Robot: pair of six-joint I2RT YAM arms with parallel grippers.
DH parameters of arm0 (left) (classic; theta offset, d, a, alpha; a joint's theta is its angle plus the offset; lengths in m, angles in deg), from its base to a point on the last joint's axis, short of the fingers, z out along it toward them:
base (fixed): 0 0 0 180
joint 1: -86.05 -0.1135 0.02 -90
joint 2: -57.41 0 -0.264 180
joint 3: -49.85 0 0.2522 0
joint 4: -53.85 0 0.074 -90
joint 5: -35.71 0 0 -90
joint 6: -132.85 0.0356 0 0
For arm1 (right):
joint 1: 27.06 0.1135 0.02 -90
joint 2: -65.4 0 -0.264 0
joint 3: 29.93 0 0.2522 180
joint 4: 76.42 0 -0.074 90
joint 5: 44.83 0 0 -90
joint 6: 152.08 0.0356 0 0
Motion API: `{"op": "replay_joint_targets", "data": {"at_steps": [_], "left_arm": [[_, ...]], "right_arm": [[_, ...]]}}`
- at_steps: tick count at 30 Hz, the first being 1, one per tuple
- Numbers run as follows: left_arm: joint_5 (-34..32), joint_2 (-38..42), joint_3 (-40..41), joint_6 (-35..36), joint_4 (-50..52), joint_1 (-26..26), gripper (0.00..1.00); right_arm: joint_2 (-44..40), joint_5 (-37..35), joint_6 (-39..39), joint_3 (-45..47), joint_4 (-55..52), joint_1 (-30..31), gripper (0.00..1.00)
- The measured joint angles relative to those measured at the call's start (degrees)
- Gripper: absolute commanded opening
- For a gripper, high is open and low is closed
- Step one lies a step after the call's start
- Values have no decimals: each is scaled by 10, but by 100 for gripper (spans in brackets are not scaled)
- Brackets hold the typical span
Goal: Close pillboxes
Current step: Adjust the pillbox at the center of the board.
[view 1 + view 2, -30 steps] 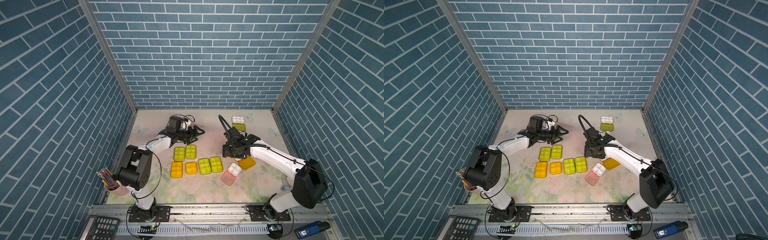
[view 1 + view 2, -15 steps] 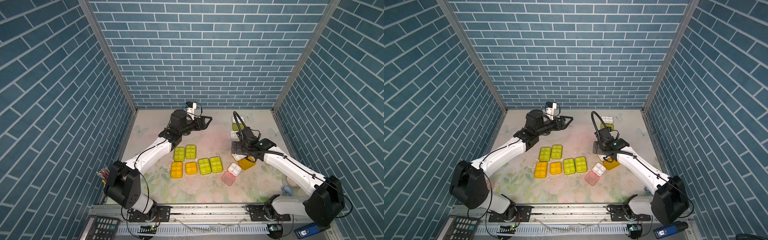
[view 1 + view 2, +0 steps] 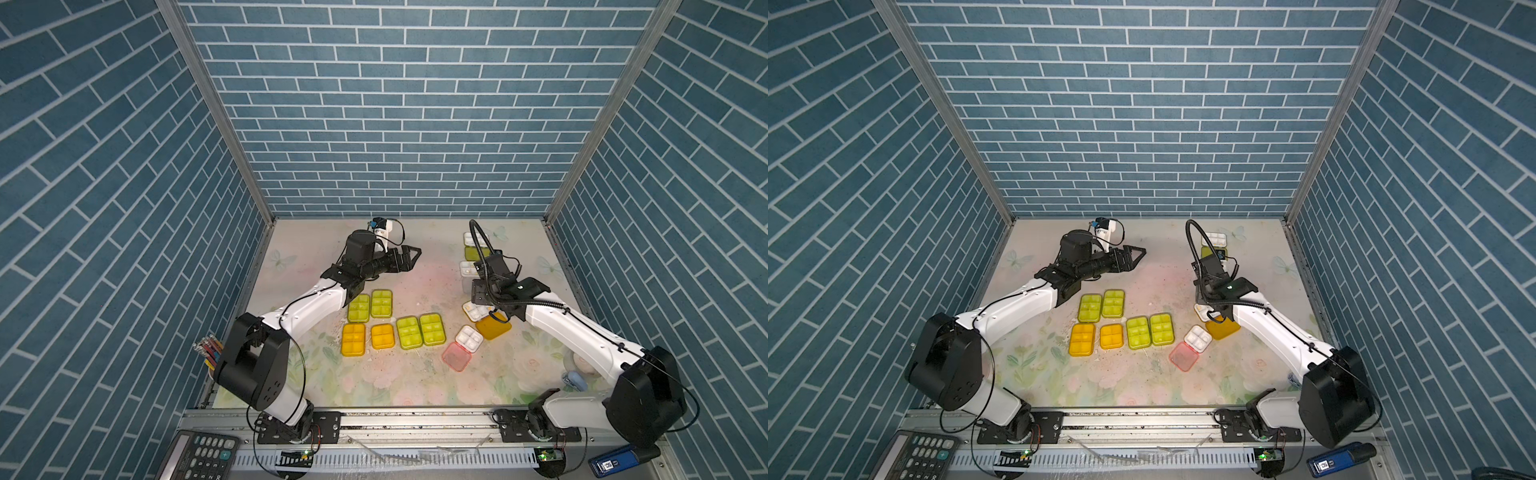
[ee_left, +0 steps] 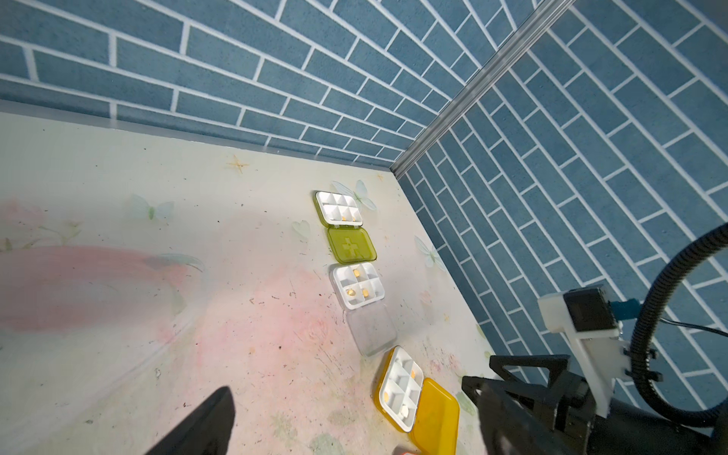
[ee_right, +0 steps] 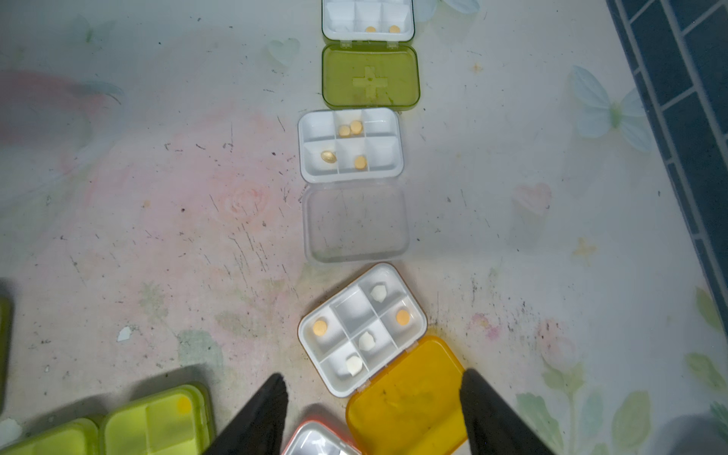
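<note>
Four pillboxes lie open down the right of the table [image 3: 415, 386]: a green-lidded pillbox [image 5: 370, 77] uppermost, then a clear-lidded pillbox [image 5: 350, 145], an orange-lidded pillbox [image 5: 362, 331] and a pink-lidded pillbox [image 3: 462, 349]. Six shut pillboxes [image 3: 409, 332] cluster at centre. The right gripper [image 5: 372, 375] has just swung from centre to above the orange-lidded one, fingers spread and holding nothing; contact is hard to judge. The left gripper [image 3: 413, 259] has lifted away, wide and empty. That box looks next. A pencil cup [image 3: 210, 353] stands lower left, clear of the work.
</note>
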Motion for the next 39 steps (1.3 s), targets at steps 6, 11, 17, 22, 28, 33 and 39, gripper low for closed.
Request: {"op": "replay_joint_targets", "data": {"at_steps": [6,11,17,22,28,33,39], "left_arm": [[-12,-4,3,9,28,-1,100],[-9,-10,10,10,28,-1,98],[21,-52,3,-6,32,-2,92],[63,-94,-15,-29,37,-2,88],[112,-122,-35,-53,37,2,86],[136,-128,-43,-61,37,16,86],[153,-135,-50,-63,39,36,86]], "right_arm": [[20,35,-6,-12,-12,-20,78],[-3,45,-4,7,-12,-35,78],[-41,66,-4,37,-19,-66,78],[-41,95,-5,42,-17,-107,78],[-30,136,-6,50,-4,-154,80],[9,190,-13,50,21,-176,80],[76,258,-27,50,70,-185,80]]}}
